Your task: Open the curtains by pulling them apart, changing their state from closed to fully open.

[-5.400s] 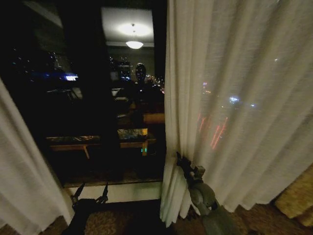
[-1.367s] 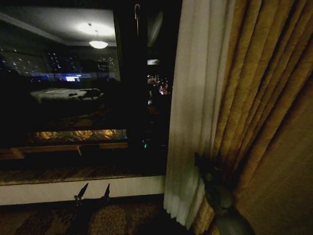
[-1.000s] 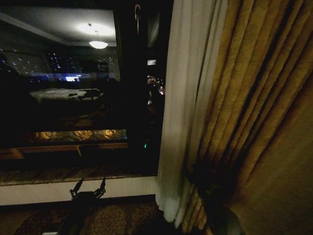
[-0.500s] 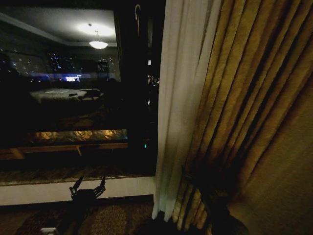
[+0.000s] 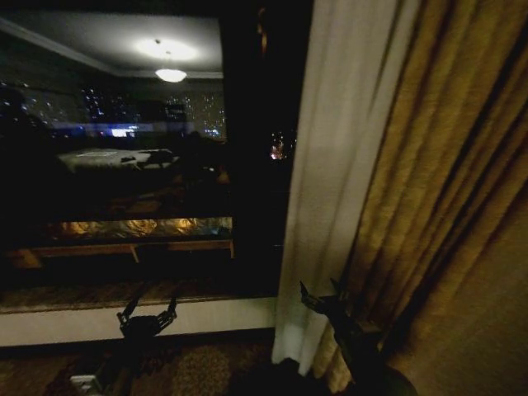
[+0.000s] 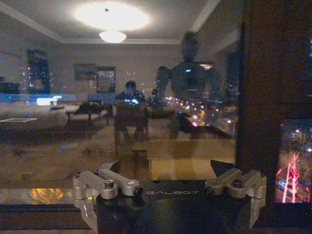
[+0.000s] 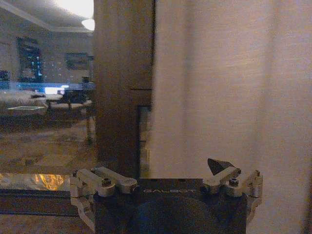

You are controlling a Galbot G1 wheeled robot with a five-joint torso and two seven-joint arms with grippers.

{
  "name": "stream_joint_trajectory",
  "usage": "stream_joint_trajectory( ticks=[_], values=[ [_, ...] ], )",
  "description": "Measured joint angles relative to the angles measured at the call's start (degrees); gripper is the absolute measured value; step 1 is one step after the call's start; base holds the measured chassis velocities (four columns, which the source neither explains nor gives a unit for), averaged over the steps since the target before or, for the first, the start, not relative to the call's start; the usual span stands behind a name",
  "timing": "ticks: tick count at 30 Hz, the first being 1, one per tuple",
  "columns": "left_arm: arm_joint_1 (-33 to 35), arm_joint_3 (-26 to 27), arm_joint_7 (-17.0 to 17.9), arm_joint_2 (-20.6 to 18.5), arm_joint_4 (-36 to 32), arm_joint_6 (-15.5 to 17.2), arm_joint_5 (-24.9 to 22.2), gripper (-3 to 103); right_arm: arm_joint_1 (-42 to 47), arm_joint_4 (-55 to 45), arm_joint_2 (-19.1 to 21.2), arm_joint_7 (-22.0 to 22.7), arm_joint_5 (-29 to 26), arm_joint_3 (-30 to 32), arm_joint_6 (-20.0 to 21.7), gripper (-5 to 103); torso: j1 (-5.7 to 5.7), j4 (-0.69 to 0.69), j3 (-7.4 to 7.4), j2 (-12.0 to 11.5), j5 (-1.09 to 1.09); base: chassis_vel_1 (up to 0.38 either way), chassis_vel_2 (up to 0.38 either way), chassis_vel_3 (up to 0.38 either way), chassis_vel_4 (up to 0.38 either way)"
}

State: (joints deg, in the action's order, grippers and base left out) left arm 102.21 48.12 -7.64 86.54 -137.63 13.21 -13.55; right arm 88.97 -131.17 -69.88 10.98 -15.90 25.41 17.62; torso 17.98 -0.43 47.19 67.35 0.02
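Observation:
One sheer cream curtain (image 5: 338,165) hangs gathered into a narrow band against the golden drape (image 5: 462,206). The dark window glass (image 5: 124,165) to its left is uncovered. My right gripper (image 5: 321,290) is low in front of the line where the sheer fabric meets the drape. Its fingers are spread and open, with no fabric between them. In the right wrist view, the curtain (image 7: 219,87) hangs just ahead of that gripper (image 7: 165,168). My left gripper (image 5: 149,312) hangs open near the sill, and in its wrist view this gripper (image 6: 165,168) faces bare glass.
A dark upright window frame (image 5: 256,165) stands just left of the sheer panel. The white sill (image 5: 66,323) runs along the bottom of the glass above patterned carpet. A small pale part of my left arm shows at lower left. The drape closes off the right side.
The head view has shifted, so the frame and curtain edge now sit further right. My right gripper, buried in the folds a second ago, now stands clear with its fingers spread.

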Motion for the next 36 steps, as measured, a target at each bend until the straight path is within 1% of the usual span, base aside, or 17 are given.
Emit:
stream_joint_trajectory(
  ticks=[7,17,21,24,31,36],
  values=[
    [-0.1,0.4,0.2,-0.6,-0.2,0.0,-0.1,100,-2.0,0.9,-0.4,0.1,-0.2,0.0,0.0,100,0.0,0.0,0.0,0.0,0.02,0.326,0.339,-0.333,-0.338],
    [-0.3,-1.1,0.3,0.3,-0.4,0.0,0.2,100,-3.1,1.0,1.0,0.2,-1.6,-0.8,0.1,100,0.0,-0.01,0.0,0.0,0.0,0.361,0.37,-0.373,-0.355],
    [-0.4,-0.9,0.3,-0.1,-0.3,0.0,0.3,100,-3.2,1.0,1.1,0.2,-1.7,-2.4,0.1,100,0.0,-0.01,0.0,0.0,0.03,0.344,0.356,-0.367,-0.344],
    [-0.4,-0.9,0.3,-0.1,-0.1,0.1,0.3,100,-3.3,1.1,1.1,0.2,-1.6,-3.0,0.1,100,0.0,0.0,0.0,0.0,-0.01,0.341,0.348,-0.344,-0.344],
    [-0.9,-1.1,0.3,-0.2,-0.1,0.1,0.3,100,-4.0,1.7,1.8,0.3,-1.5,-3.9,0.1,100,0.0,-0.01,0.0,0.0,0.01,0.349,0.351,-0.352,-0.355],
    [-1.1,-1.0,0.3,-0.2,-0.1,0.3,0.3,100,-5.7,2.7,2.3,0.5,-0.1,-6.3,0.1,100,0.0,0.0,-0.01,0.0,0.0,0.362,0.347,-0.345,-0.353]
  ],
)
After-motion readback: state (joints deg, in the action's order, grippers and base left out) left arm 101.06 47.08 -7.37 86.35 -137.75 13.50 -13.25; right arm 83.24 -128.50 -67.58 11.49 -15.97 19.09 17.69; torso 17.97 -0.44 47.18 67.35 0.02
